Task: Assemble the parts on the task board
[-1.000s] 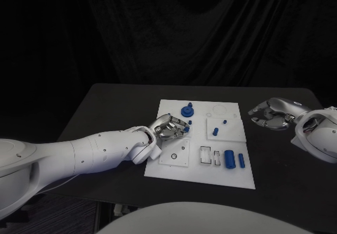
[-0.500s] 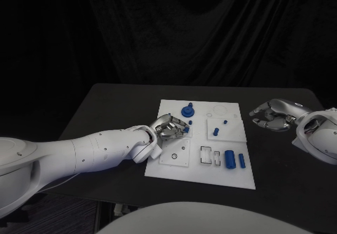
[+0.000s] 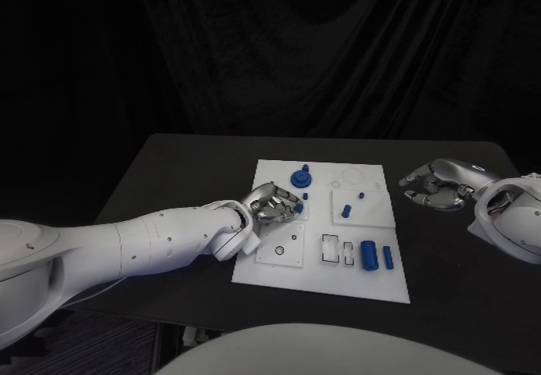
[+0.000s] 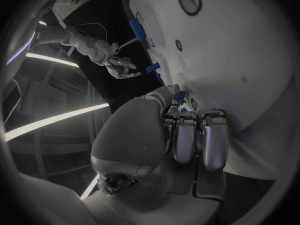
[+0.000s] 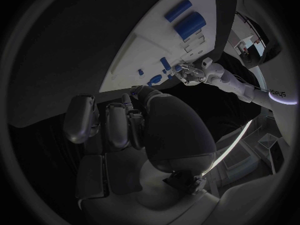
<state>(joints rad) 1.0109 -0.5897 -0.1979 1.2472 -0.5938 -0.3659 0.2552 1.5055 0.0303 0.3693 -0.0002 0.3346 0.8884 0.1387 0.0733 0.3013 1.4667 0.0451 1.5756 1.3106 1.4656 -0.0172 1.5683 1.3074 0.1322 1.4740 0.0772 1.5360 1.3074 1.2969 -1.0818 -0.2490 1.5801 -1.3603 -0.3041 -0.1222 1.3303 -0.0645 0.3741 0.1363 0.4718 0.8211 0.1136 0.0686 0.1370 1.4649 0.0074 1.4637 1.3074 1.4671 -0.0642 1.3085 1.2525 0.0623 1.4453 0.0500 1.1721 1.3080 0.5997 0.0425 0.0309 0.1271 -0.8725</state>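
The white task board (image 3: 327, 273) lies in the middle of the black table. My left hand (image 3: 273, 205) hovers over the board's left-middle with its fingers curled, pinching a small blue part (image 4: 180, 96) between thumb and fingertips. That part (image 3: 299, 208) shows blue at the fingertips in the head view. A blue gear-like part (image 3: 301, 177) stands near the board's far edge. A small blue peg (image 3: 346, 209) stands on a raised white block, and two blue cylinders (image 3: 369, 255) lie near the front right. My right hand (image 3: 435, 185) hangs right of the board, fingers loosely curled and apart, holding nothing.
A round hole (image 3: 278, 251) and rectangular slots (image 3: 331, 248) sit in the board's near half. Bare black table (image 3: 180, 180) surrounds the board on all sides, with its edges dropping into darkness.
The right hand has kept its place. The left hand keeps its place and its grip.
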